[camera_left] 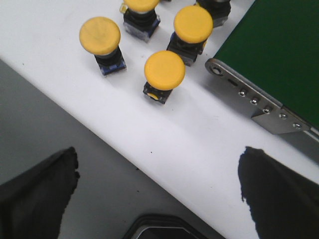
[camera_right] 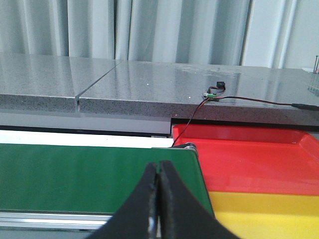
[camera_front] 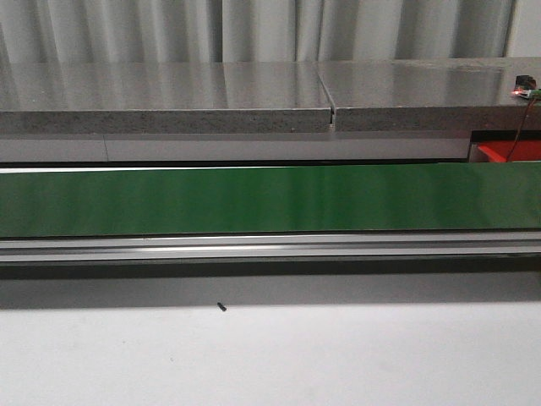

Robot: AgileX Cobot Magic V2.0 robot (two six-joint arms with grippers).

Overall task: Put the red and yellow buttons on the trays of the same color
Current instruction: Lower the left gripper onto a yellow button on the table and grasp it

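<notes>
Here we see 4 full yellow buttons (camera_left: 164,69) on the white table (camera_left: 164,144), at 12 o'clock from our wide-spread left gripper (camera_left: 158,174), beside the green belt (camera_left: 279,55). Our right gripper (camera_right: 158,199) is pressed closed, empty; the red tray (camera_right: 249,154) and yellow tray (camera_right: 264,209) lie at 3 o'clock.

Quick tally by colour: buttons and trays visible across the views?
Yellow buttons: 4 clear in the left wrist view; a fifth unit at the frame edge, colour unclear
Red buttons: 0
Red tray: 1
Yellow tray: 1
Total: 6
</notes>
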